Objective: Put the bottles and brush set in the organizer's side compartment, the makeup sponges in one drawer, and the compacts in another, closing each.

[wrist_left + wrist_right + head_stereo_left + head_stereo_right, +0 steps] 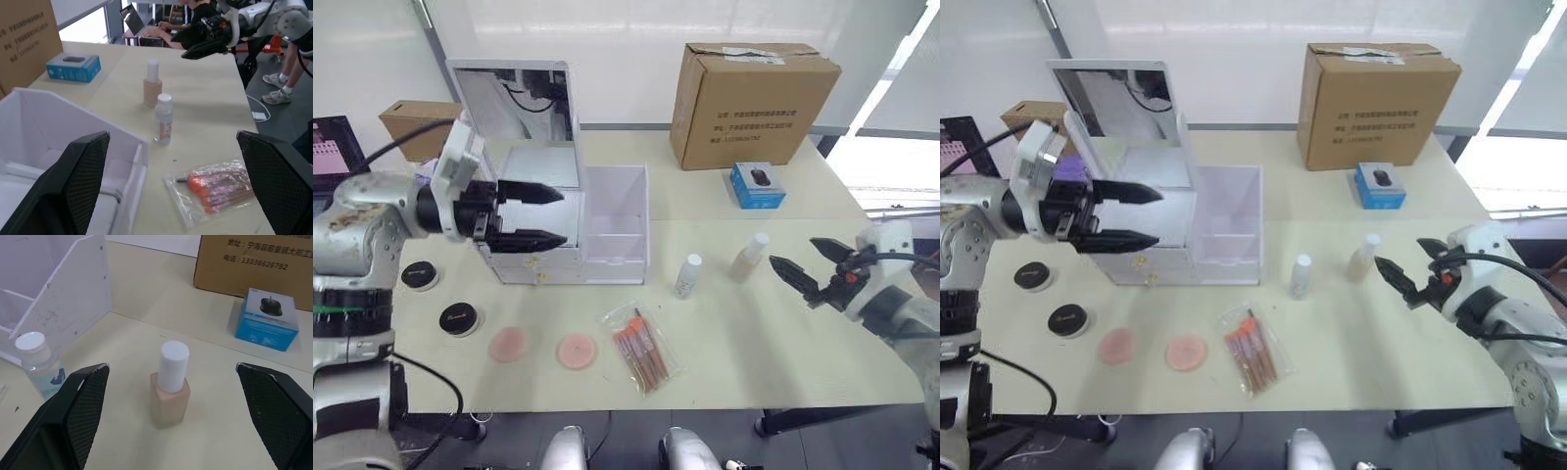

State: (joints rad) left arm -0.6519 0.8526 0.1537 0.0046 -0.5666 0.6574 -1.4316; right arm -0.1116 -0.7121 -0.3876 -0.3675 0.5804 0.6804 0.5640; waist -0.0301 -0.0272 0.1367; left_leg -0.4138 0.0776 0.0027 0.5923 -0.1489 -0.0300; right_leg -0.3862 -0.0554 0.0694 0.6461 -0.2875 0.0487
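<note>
Left claw (546,215): spread wide, holding nothing, hovering in front of the organizer (553,211) at the worktop's (783,333) 10 o'clock.
Right claw (803,266): wide open, empty, at 3 o'clock, aimed at the beige bottle (749,257).
Bottles: beige one and the clear bottle (687,276) stand upright, apart, right of the side compartment (617,227).
Brush set (641,348): flat at 6 o'clock.
Makeup sponges (540,348): at 7 o'clock.
Compacts (438,297): at 9 o'clock.

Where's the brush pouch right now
The clear plastic pouch of coral-handled makeup brushes lies flat near the table's front edge, right of the two peach sponges and in front of the white organizer.
</note>
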